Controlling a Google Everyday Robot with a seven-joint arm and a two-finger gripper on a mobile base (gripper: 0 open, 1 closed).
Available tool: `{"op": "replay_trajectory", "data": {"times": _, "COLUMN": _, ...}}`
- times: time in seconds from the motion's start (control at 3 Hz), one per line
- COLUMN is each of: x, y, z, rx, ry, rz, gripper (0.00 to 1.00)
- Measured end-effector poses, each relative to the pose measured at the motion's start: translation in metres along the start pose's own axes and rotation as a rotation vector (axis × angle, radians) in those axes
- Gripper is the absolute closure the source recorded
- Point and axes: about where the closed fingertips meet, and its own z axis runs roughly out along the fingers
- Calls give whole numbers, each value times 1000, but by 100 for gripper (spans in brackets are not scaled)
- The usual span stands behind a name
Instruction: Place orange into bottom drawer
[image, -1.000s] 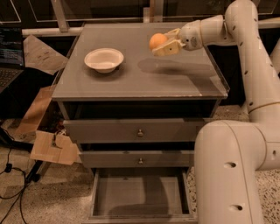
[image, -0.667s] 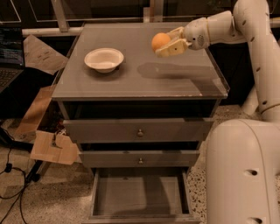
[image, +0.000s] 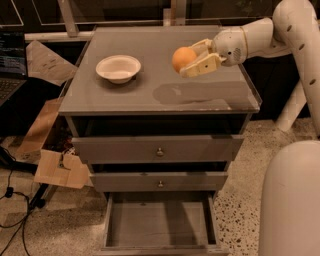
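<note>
Clasping the smooth round orange (image: 183, 58), pale gripper (image: 190, 61) above the flat grey top (image: 210, 95).

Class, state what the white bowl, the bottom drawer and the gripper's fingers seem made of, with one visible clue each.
White bowl: matte, thin rim, probably paper or plastic. Bottom drawer: dull flat grey, painted wood or metal, unclear which. Gripper, holding the orange above the cabinet top: smooth cream fingers, likely moulded plastic.

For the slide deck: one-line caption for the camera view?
End effector holds the orange above the cabinet top, near the bowl; bottom drawer open below.
</note>
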Motion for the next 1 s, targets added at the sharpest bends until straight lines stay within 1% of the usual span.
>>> {"op": "replay_trajectory", "data": {"times": 0.33, "x": 4, "y": 3, "z": 6, "rx": -13, "ry": -2, "rz": 9, "gripper": 100}}
{"op": "replay_trajectory", "data": {"times": 0.67, "x": -2, "y": 13, "z": 19, "rx": -77, "ry": -3, "rz": -9, "gripper": 100}}
{"op": "replay_trajectory", "data": {"times": 1.0, "x": -10, "y": 43, "z": 38, "rx": -194, "ry": -1, "rz": -16, "gripper": 100}}
